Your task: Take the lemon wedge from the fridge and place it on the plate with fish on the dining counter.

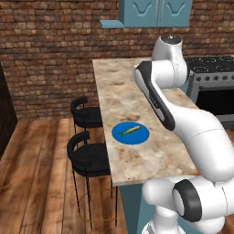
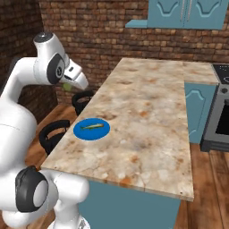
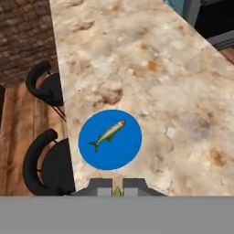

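My gripper point(image 2: 68, 86) hangs high above the floor, over the dining counter point(image 2: 147, 112), shut on a small yellow-green lemon wedge point(image 2: 66, 86). In the hand view the gripper point(image 3: 118, 186) holds a sliver of the lemon wedge point(image 3: 118, 192) between its dark fingertips point(image 3: 101, 184). Just beyond them lies the blue plate point(image 3: 91, 151) with a small greenish fish point(image 3: 109, 134). The plate point(image 1: 137, 136) point(image 2: 85, 132) rests near the stool-side edge of the dining counter point(image 1: 119, 91) point(image 3: 146, 59). The fridge is out of view.
Two black round stools point(image 1: 89, 157) point(image 1: 84, 112) stand along the counter's left side, also seen from the hand point(image 3: 45, 164). A steel stove point(image 1: 215, 87) point(image 2: 219, 112) sits to the right. Teal wall cabinets point(image 2: 188, 13) hang on the brick wall.
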{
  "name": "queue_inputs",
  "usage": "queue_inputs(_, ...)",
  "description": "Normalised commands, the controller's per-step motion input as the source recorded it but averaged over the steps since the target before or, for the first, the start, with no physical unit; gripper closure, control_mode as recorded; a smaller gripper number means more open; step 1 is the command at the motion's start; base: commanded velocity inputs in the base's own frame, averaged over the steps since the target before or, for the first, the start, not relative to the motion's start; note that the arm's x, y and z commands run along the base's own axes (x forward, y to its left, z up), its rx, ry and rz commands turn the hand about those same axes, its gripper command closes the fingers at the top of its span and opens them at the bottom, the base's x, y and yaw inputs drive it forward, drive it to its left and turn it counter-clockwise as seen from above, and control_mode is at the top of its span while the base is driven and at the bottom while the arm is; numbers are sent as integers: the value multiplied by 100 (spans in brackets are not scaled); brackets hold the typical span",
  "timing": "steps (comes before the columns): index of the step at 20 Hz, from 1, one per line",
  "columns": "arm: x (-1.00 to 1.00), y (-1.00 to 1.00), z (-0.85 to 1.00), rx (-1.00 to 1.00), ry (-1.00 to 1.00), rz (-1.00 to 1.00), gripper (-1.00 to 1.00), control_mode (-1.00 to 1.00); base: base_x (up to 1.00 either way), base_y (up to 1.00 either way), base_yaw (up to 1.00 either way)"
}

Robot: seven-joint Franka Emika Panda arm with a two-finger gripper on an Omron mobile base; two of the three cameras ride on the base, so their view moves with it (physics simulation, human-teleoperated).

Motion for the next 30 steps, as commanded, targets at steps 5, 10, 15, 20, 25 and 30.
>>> queue_inputs(5, -3, -9, -68, 2, 17, -4, 100, -100, 0, 0, 0)
queue_inputs(10, 24, 0, -49, 0, 6, -20, 100, -100, 0, 0, 0)
queue_inputs(15, 66, 0, -41, 2, 6, -31, 100, -100, 0, 0, 0)
queue_inputs(20, 64, 0, -55, 0, 12, -28, 100, -100, 0, 0, 0)
queue_inputs(25, 16, 0, -66, 0, 13, -22, 100, -100, 0, 0, 0)
queue_inputs(30, 25, 0, -66, 0, 9, -17, 100, -100, 0, 0, 0)
